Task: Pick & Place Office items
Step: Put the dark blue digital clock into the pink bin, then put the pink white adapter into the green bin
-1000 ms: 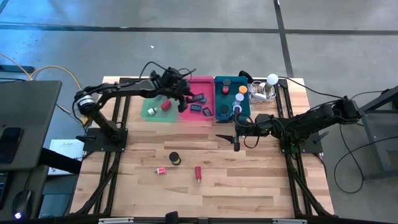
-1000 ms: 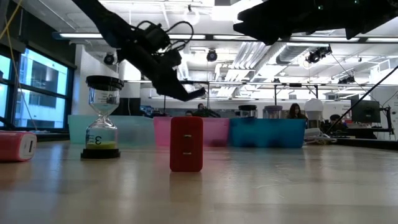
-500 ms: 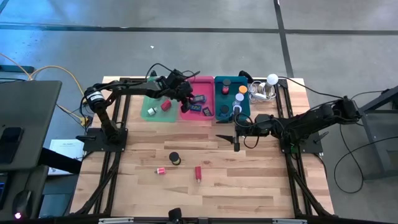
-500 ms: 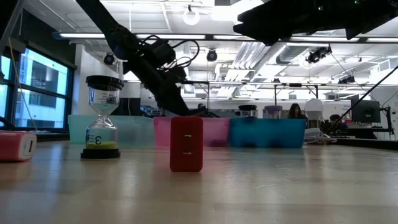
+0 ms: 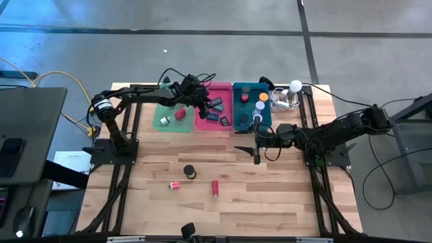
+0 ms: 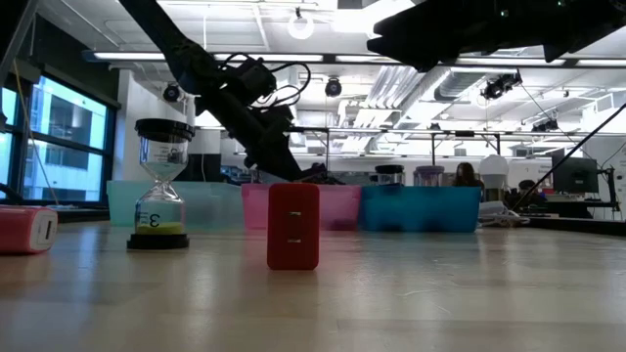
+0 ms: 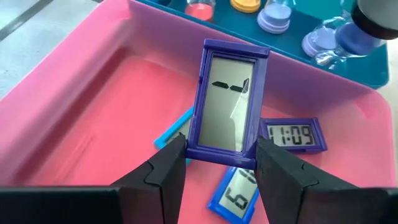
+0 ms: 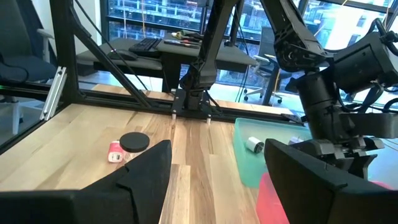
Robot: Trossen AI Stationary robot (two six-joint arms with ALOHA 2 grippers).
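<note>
My left gripper (image 5: 210, 104) is over the pink tray (image 5: 217, 88) and shut on a small purple-framed LCD clock (image 7: 229, 102). A second purple clock (image 7: 292, 134) and a blue clock (image 7: 233, 196) lie on the tray floor below it. My right gripper (image 5: 256, 154) is open and empty above the bare table, in front of the teal tray (image 5: 252, 125). On the table stand a black-capped hourglass (image 5: 190, 171), a red block (image 5: 214, 187) and a small pink item (image 5: 175, 185). My left gripper pinches the purple clock by the two long sides of its frame, near its near end (image 7: 219, 155), between its two fingers (image 7: 163, 177). The clock's length runs on away from the fingers, display face showing. Whether its far end rests on the tray, I cannot tell.
A green tray (image 5: 162, 125) left of the pink one holds a red item and a small grey cylinder. The teal tray holds several hourglasses. A white ball with cables (image 5: 295, 86) sits at the far right. In the low view the red block (image 6: 293, 226) stands nearest.
My left gripper has gone down toward the pink tray with the purple clock still between its fingers, most of the way in the first half second. My right arm has kept still.
</note>
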